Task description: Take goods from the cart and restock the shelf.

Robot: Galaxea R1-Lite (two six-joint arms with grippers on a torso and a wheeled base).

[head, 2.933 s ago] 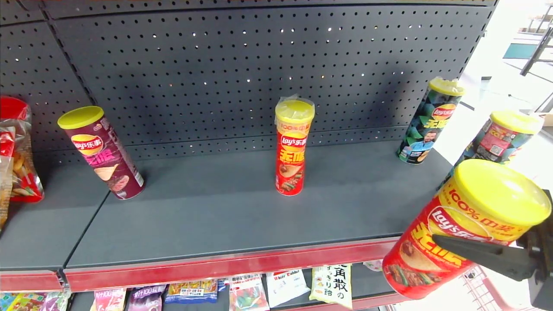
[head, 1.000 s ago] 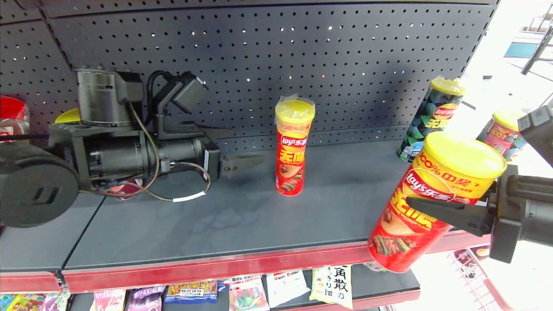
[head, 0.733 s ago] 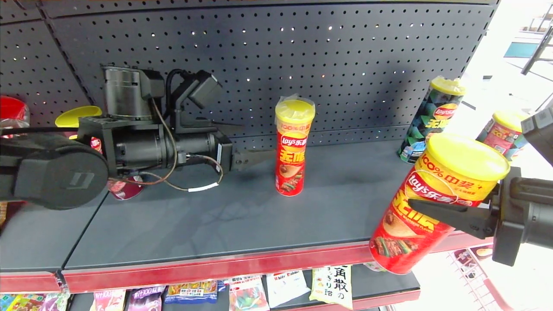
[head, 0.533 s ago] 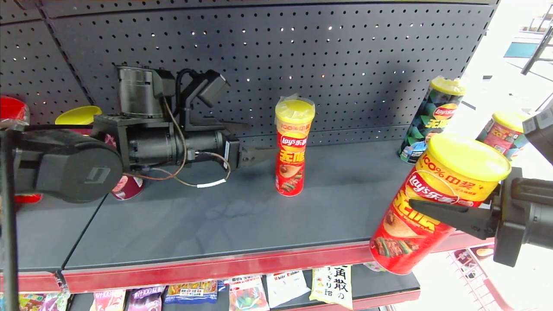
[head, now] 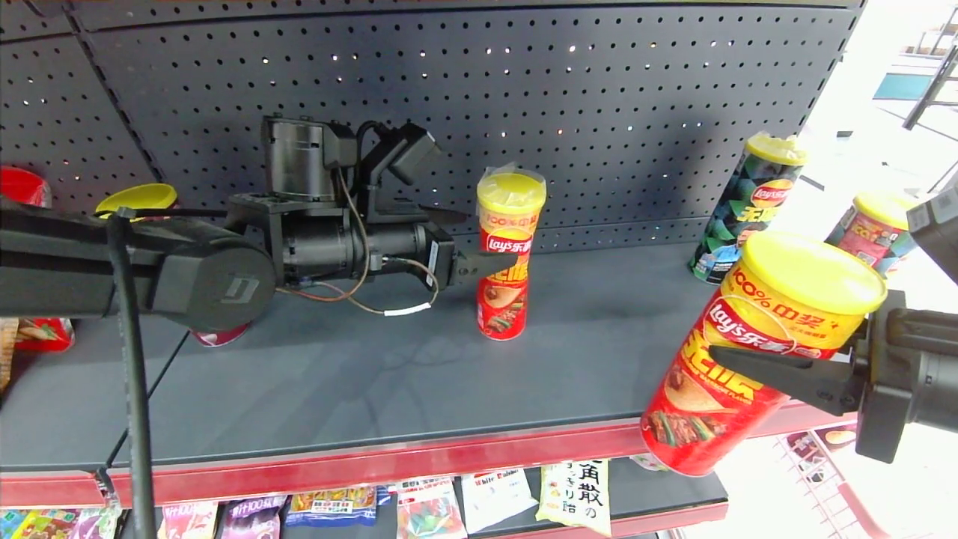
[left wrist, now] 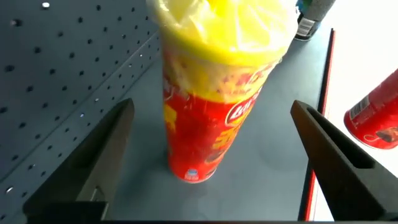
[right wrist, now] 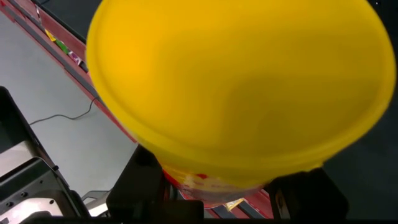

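Red cardboard with a yellow lid: the held can (head: 711, 408) is nearest to me, clamped between the right gripper (head: 786, 370) fingers, which grip its upper body just under the lid. It hangs out in front of the shelf (head: 359, 374), near the right end, and its base seems to sit lower than the red front rail (head: 374, 458).

My worry here is that rail. If I push straight in, I expect the base to catch on it and the can to twist in the grip. Set down at this angle, it would likely land on its edge and tip. Its long axis leans, with the base down towards my left and the lid up towards my right.

Farther in, on the deck, the left gripper (left wrist: 214, 155) has its jaws wide apart. One finger is on each side of the standing can (head: 511, 224), and as far as I can tell neither is touching it. That can is tall and narrow with loose film over its lid. A sideways drift, or one finger arriving first on closing, could topple it. Its axis is upright, lid on top.

Behind it runs the pegboard back (head: 599, 97), and a dark green can (head: 741, 217) stands at the far right end.
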